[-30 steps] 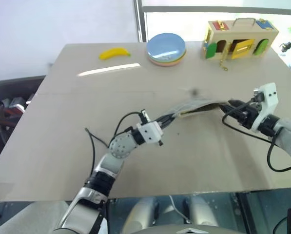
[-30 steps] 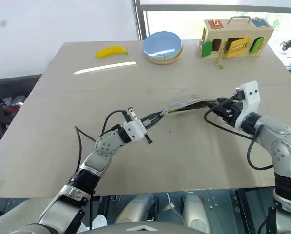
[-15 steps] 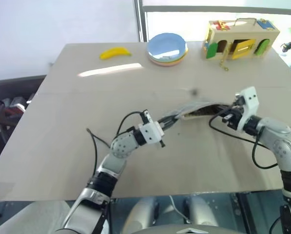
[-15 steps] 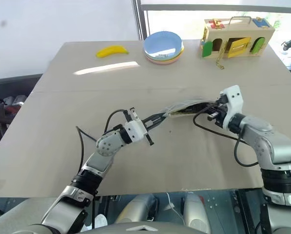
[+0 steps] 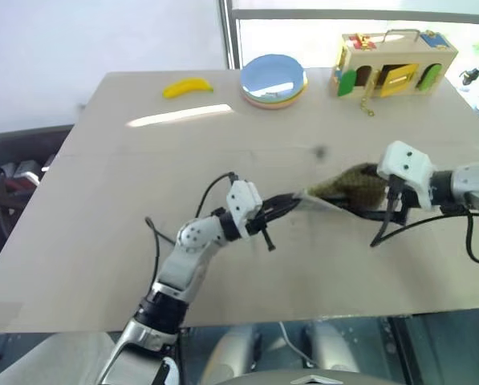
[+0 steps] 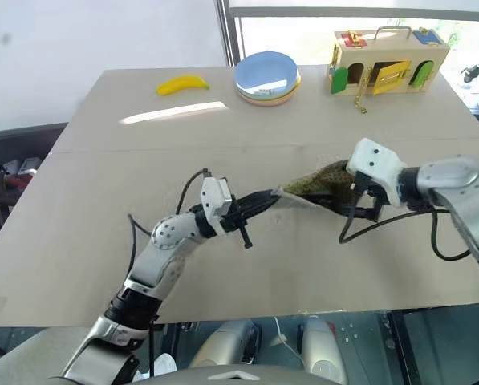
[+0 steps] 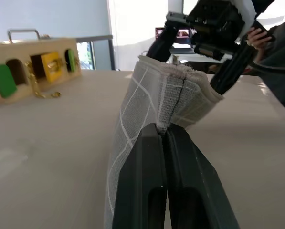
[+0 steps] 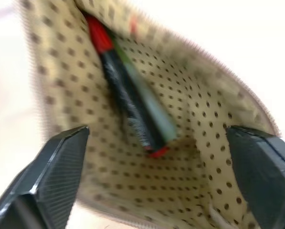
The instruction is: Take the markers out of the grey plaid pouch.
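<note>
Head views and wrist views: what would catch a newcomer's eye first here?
The grey pouch, stretched mid-table between both arms: the shut left gripper pinches one end, and the open right gripper sits at its gaping mouth. Inside, on the dotted lining, lie the markers. Along the far edge stand a banana, plates and a wooden toy box.

L gripper (image 7: 167, 136) jaws pinch grey plaid pouch (image 7: 154, 93) edge (upright).
</note>
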